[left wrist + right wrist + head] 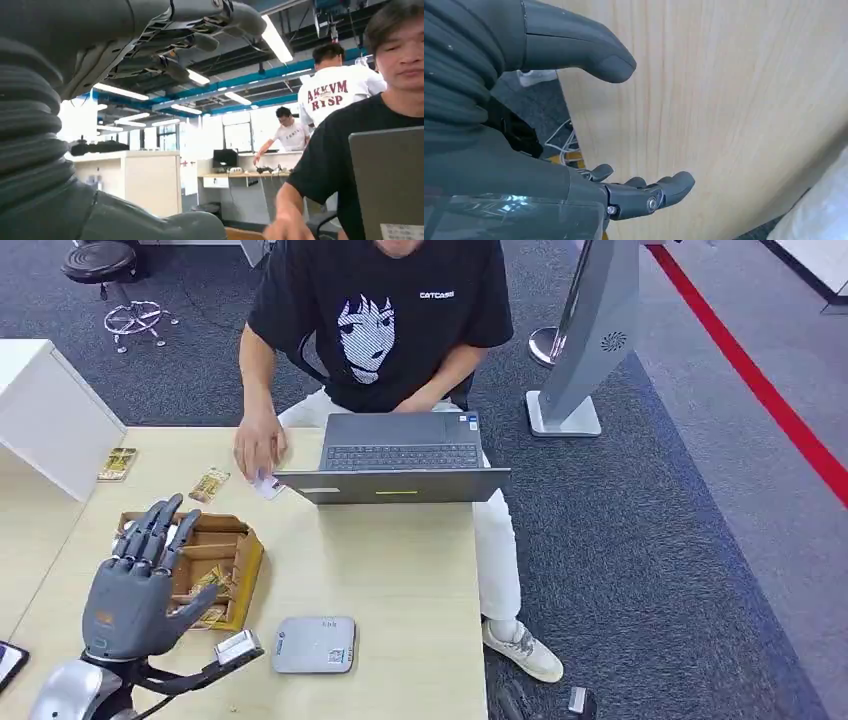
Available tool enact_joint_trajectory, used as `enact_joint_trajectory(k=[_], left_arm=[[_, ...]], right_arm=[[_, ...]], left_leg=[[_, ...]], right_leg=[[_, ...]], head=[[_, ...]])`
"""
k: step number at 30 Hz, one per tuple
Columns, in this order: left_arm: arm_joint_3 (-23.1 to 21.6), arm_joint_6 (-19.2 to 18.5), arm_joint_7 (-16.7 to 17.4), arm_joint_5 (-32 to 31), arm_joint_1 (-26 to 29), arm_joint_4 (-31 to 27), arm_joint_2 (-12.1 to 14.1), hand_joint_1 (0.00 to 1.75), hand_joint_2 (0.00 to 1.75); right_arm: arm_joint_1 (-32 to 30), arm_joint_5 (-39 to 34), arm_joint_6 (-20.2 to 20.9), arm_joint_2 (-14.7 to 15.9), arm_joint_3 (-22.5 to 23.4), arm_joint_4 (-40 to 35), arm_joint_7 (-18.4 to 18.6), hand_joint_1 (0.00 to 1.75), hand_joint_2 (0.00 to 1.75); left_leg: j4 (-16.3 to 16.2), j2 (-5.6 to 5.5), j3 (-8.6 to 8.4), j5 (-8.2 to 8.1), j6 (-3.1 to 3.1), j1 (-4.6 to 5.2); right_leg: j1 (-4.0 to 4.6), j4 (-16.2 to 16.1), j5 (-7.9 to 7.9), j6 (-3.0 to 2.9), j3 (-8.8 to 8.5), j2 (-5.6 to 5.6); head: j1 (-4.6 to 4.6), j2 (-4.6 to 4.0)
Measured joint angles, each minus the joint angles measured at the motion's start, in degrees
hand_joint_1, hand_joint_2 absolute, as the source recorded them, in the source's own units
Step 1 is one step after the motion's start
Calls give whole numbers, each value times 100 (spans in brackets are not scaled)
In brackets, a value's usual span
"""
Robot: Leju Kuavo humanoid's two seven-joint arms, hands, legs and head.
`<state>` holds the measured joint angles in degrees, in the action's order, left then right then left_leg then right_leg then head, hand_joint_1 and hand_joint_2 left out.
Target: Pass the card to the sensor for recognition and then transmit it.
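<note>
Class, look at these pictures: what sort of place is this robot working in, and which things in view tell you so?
Probably an open-plan office or lab. A person sits at a wooden desk with a laptop, and the left wrist view shows strip lights under exposed ceiling ducts and another desk with a monitor.

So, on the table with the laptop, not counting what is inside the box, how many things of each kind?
Laptop: 1
Cardboard box: 1
Grey sensor: 1
Loose yellow cards: 2
White card under the person's hand: 1
Total: 6

Grey left hand (140, 585), ribbed cover, silver arm.
</note>
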<state>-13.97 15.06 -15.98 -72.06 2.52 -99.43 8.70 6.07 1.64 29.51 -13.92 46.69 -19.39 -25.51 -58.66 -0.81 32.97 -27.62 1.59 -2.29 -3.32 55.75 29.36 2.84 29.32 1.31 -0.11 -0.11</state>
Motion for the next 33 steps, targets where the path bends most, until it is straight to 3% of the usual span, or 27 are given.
enact_joint_trajectory(k=[3, 6, 11, 15, 18, 23, 28, 33], left_arm=[[-74, 15, 7, -148, 122, -92, 48, 0, 175], [-267, 88, 18, -424, 338, -113, 263, 0, 175], [-652, 630, 613, -636, 964, -129, 895, 0, 175], [-782, 802, 1014, -501, 1302, -129, 1350, 0, 175], [-780, 885, 1213, -339, 1531, -129, 1551, 0, 175], [-678, 959, 1301, -278, 1765, -118, 1659, 0, 175], [-175, 973, 1025, -260, 1888, 4, 1593, 0, 175], [46, 966, 929, -273, 1915, 55, 1515, 0, 175]], right_arm=[[-12, -44, 4, 2, 2, -7, 0, 0, 175], [-16, -68, 17, 4, 7, -9, -15, 0, 175], [-57, -170, 87, 22, 94, -48, -37, 0, 175], [-81, -209, 138, 31, 166, -87, -46, 0, 175], [-119, -264, 175, 31, 238, -107, -88, 0, 175], [-150, -234, 199, 28, 308, -144, -120, 0, 175], [-167, -125, 197, 28, 356, -173, -140, 0, 175], [-171, -120, 194, 28, 374, -179, -142, 0, 175]], left_leg=[[0, 0, 0, 0, 0, 0], [1, 2, -1, 0, 0, 0], [2, 4, -1, -1, 1, -1], [3, 3, -1, -6, 5, -1], [3, 3, -1, -5, 5, -1], [3, 2, -1, -6, 5, -1], [3, -1, -1, -5, 6, -1], [3, 0, -1, -5, 5, -1]], right_leg=[[0, 0, 0, 0, 0, 0], [0, 0, 0, -1, 0, 2], [1, 0, 6, 0, 3, 1], [1, 0, 9, -3, 3, 1], [1, 0, 9, -3, 2, 0], [0, 0, 8, -3, 0, 0], [1, 0, 9, -4, 0, -3], [1, 0, 9, -3, -1, -3]], head=[[0, 0], [-2, 0], [-2, 0], [-2, 0], [-2, 0], [-4, 0], [-4, 0], [0, 0]])
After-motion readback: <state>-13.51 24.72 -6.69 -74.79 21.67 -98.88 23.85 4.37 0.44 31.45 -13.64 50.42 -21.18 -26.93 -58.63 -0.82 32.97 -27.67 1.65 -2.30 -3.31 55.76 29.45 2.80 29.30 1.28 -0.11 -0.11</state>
